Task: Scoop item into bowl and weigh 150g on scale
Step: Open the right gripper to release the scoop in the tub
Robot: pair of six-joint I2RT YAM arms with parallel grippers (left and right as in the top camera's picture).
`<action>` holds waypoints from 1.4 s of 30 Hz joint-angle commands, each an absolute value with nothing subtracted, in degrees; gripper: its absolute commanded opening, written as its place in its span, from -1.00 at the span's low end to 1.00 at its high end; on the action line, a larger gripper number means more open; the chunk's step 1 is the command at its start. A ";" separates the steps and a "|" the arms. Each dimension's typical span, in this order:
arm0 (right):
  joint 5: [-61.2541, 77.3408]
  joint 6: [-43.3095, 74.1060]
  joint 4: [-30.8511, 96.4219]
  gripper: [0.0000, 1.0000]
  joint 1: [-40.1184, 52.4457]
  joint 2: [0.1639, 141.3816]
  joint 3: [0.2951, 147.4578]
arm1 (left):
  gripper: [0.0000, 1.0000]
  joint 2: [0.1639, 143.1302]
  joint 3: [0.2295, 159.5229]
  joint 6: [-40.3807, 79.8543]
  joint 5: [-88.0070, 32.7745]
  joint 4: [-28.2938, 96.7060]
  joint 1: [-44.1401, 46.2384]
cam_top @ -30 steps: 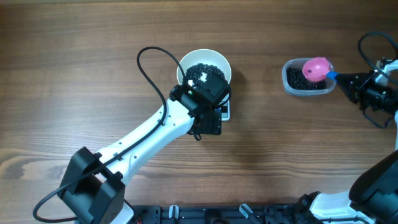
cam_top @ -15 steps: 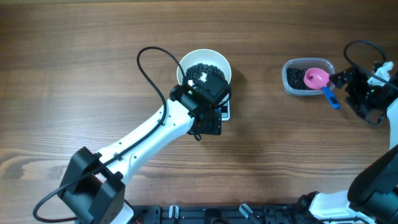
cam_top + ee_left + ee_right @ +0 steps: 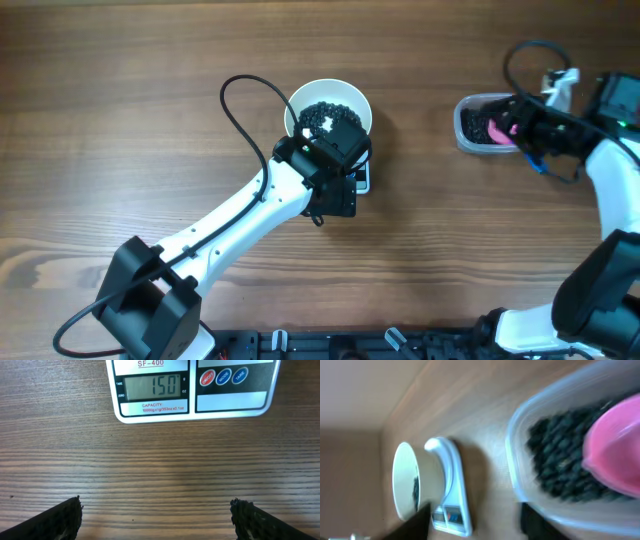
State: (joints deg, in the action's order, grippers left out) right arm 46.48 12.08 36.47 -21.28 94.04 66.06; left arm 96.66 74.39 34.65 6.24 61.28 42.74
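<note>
Ahead of the left gripper [image 3: 156, 517], the table [image 3: 160, 470] is showing matt grained wood, the scale [image 3: 230, 404] is gleaming as smooth white plastic.

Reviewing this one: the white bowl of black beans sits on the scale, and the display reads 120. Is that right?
Not quite. The display reads 150, not 120, as the left wrist view shows on the scale. The rest holds: the white bowl of black beans sits on the scale.

Brown wood-grain table [image 3: 120, 100], evenly lit
</note>
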 commanded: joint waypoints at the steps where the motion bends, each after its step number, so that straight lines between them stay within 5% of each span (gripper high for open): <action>1: 43.27 11.57 40.95 -0.41 -19.20 93.32 66.11 | 1.00 97.10 74.04 35.20 7.38 61.30 42.63; 8: 15.09 5.74 57.60 -0.32 -20.18 93.32 66.11 | 1.00 97.10 74.04 35.18 7.38 61.30 42.63; 14: -2.13 6.22 36.62 -0.11 -20.21 93.32 66.11 | 1.00 97.10 74.04 35.20 7.38 61.30 42.63; 19: 8.67 10.94 25.06 0.16 -20.21 93.32 66.11 | 1.00 97.10 74.04 35.20 7.38 61.32 42.63; 25: 38.61 12.16 40.71 0.31 -19.86 93.32 66.11 | 1.00 97.10 74.04 35.20 7.38 61.32 42.63; 32: 38.61 8.56 44.77 0.47 -19.68 93.32 66.11 | 1.00 97.10 74.04 35.20 7.38 61.30 42.63; 33: 38.61 8.51 44.27 0.55 -19.68 93.32 66.11 | 1.00 97.10 74.04 35.20 7.38 61.30 42.63; 34: 38.61 8.51 43.68 1.00 -19.66 93.32 66.11 | 1.00 97.10 74.04 35.20 7.38 61.30 42.63; 42: 39.83 7.64 41.58 1.00 -19.75 84.20 69.87 | 1.00 97.10 74.04 35.18 7.38 61.30 42.63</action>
State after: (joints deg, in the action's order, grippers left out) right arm 41.39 8.69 43.09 -19.92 90.67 67.24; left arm 96.71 74.39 34.65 6.22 61.30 42.74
